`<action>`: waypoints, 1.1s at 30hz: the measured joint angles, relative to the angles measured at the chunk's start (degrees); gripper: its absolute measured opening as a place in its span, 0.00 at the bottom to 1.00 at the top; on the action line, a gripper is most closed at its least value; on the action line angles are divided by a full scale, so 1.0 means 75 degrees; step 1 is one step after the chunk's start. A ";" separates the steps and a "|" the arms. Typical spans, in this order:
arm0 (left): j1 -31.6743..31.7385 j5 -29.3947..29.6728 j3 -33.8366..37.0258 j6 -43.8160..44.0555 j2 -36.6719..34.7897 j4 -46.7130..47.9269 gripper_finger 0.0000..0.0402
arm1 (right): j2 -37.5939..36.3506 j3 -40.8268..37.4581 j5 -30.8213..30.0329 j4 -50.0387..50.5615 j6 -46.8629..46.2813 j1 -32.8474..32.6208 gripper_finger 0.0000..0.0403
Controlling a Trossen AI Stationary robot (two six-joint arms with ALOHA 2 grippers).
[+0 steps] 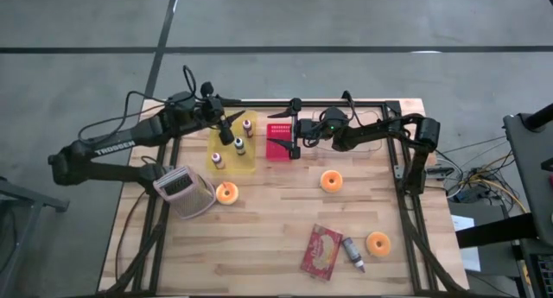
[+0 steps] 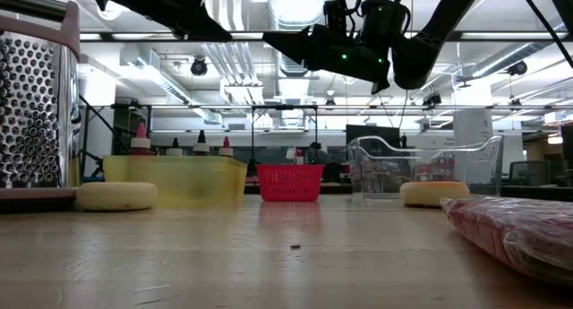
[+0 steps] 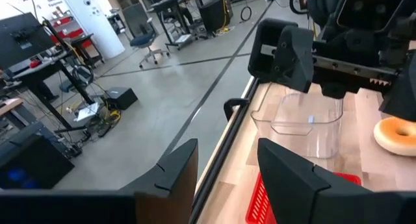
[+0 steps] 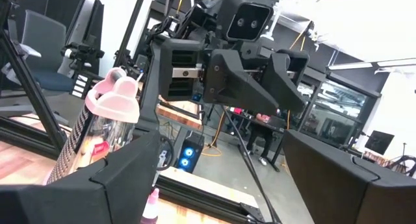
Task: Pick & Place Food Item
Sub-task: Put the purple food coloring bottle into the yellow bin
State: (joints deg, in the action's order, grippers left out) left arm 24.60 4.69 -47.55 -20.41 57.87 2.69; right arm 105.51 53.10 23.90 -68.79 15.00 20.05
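1. Currently both hands hang raised near the worktop's far edge, facing each other: the left hand (image 1: 226, 125) over the yellow tray (image 1: 232, 151), part-spread and empty; the right hand (image 1: 289, 136) over the red basket (image 1: 280, 141), spread wide and empty. Either advancing risks a collision.
2. Donuts (image 1: 331, 181) lie mid-worktop, ungrasped; a careless descent could topple the tray's bottles (image 1: 239, 146).

Wood-plank table (image 1: 268, 237) w/ matt grain, red plastic mesh basket (image 1: 280, 141) at 12 o'clock, perforated shiny metal grater (image 1: 184, 193), glossy wrapped packet (image 1: 321, 250).
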 joint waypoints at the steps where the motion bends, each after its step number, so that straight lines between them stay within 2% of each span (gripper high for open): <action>1: 0.0000 0.0000 0.0002 -0.0029 0.0000 0.0021 0.41 | 0.0000 0.0000 0.0001 0.0000 0.0000 0.0000 0.80; 17: -0.0002 -0.0031 0.0003 -0.0054 0.0012 -0.0020 0.41 | 0.0000 0.0000 0.0008 0.0000 -0.0038 0.0026 0.79; 19: -0.0002 -0.0032 0.0003 -0.0054 0.0012 -0.0049 0.41 | 0.0000 0.0000 0.0008 0.0008 -0.0448 0.0006 0.79; 24: -0.0003 -0.0032 0.0003 -0.0054 0.0012 -0.0045 0.41 | 0.0000 0.0000 -0.0027 0.0174 -0.2413 -0.0191 0.80; 29: 0.0000 -0.0032 0.0003 -0.0057 0.0012 0.0008 0.41 | -0.0003 0.0055 -0.0049 0.0174 -0.2787 -0.0349 0.81; 33: 0.0000 -0.0032 0.0010 -0.0086 0.0012 0.0043 0.41 | -0.0003 0.0330 -0.0213 0.0165 -0.4032 -0.0606 0.81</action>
State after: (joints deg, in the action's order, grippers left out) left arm 24.60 4.45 -47.48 -21.06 57.95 3.01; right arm 105.49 55.58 22.31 -67.56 -15.23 15.51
